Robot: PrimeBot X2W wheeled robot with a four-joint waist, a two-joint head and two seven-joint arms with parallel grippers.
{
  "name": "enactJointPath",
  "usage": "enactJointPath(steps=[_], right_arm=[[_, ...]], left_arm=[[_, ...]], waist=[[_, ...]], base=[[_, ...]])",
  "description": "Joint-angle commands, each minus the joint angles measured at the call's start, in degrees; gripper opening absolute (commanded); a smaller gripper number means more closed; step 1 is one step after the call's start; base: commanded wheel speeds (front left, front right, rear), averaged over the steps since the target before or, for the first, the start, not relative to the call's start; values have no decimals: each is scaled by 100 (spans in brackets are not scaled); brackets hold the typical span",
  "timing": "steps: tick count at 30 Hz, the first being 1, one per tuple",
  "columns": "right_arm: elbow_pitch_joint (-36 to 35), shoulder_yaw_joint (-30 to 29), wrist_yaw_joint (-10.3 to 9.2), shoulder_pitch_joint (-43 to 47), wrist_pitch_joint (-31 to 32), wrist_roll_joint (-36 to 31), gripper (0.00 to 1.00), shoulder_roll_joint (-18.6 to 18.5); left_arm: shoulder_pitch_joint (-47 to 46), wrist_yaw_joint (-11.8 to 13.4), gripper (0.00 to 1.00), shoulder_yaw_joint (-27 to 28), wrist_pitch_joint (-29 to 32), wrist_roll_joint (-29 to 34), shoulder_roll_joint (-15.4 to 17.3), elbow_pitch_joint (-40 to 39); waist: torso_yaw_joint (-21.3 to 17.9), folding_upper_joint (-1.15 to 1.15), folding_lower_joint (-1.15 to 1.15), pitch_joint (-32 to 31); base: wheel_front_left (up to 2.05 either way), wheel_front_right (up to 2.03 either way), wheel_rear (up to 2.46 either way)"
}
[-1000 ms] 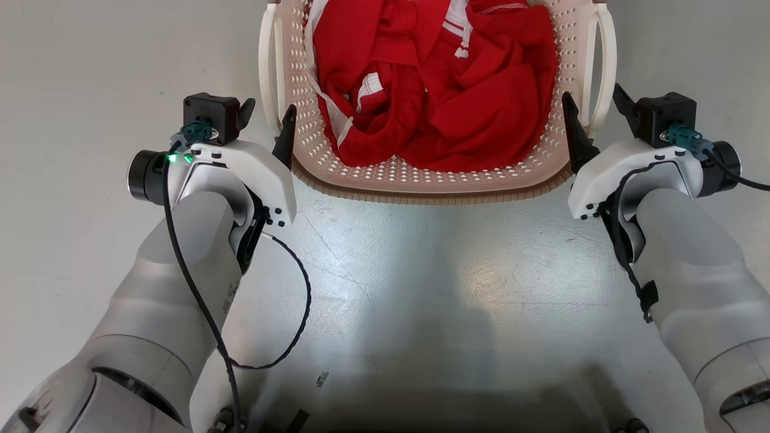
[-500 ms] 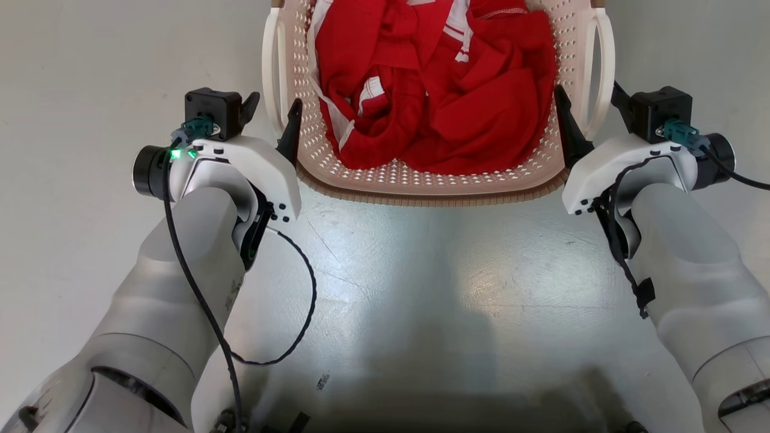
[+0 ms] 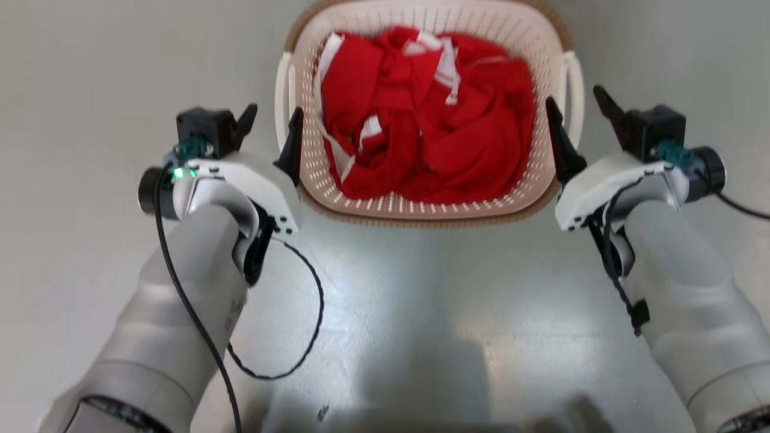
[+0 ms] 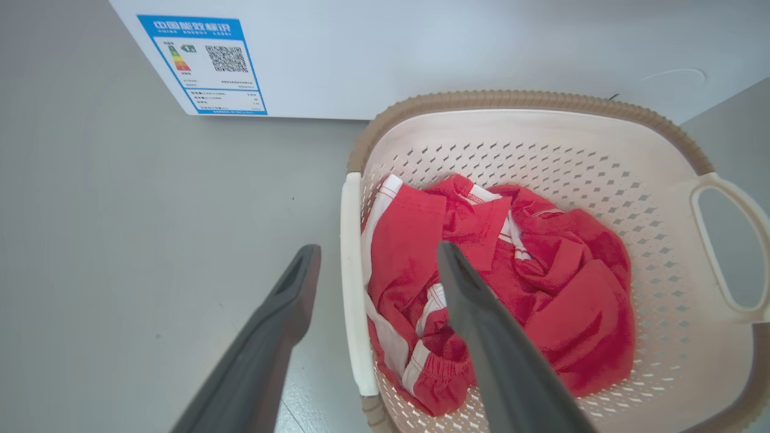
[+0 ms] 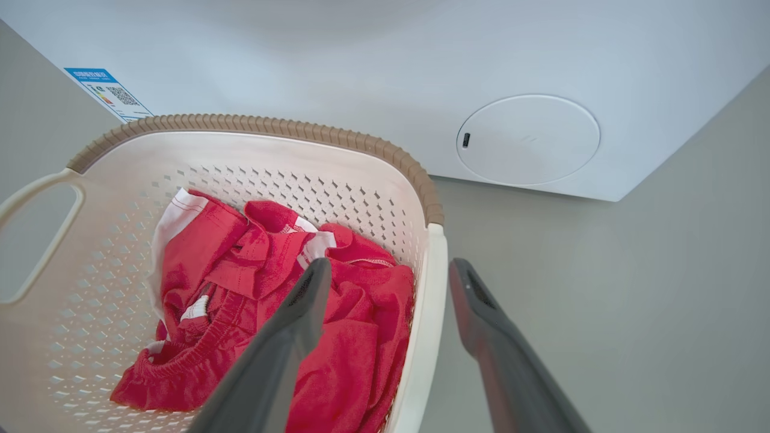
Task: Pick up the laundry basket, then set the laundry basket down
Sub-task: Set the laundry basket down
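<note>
The laundry basket (image 3: pixel 421 215) stands on the floor, cream and perforated with a brown rim (image 4: pixel 517 99), holding red clothes (image 3: pixel 433 144) with white trim. My left gripper (image 3: pixel 272 114) is open, one finger outside and one inside the basket, with the white left handle (image 4: pixel 350 270) between them. My right gripper (image 3: pixel 574 99) is open in the same way astride the right handle (image 5: pixel 430 313). Whether any finger touches a handle, I cannot tell.
A large white washing machine stands just beyond the basket, with a blue energy label (image 4: pixel 201 63) and a round cover (image 5: pixel 528 139) low on its front. Grey floor (image 3: pixel 421 313) lies all around. A black cable (image 3: pixel 301 337) loops off my left arm.
The head view has shifted, so the whole basket now shows and looks smaller. Both grippers stay open astride the handles.
</note>
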Motion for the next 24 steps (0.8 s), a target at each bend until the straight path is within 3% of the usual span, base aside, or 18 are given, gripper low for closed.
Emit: enactJointPath(steps=[1,11,24], right_arm=[[-137,46,-6,337,-70,-82,100,111],[-1082,-592,-6,1402,-70,-626,100,111],[-1966,-1163,-6,2906,-70,-932,100,111]], left_arm=[[200,64,100,143,-29,52,212,-101],[1340,173,100,1035,-29,566,263,-986],[2892,118,100,2098,-29,1154,212,-1868]], waist=[[-22,0,0,-241],[-61,0,0,-1406],[-40,0,0,-2885]], base=[[0,0,0],[0,0,0],[0,0,0]])
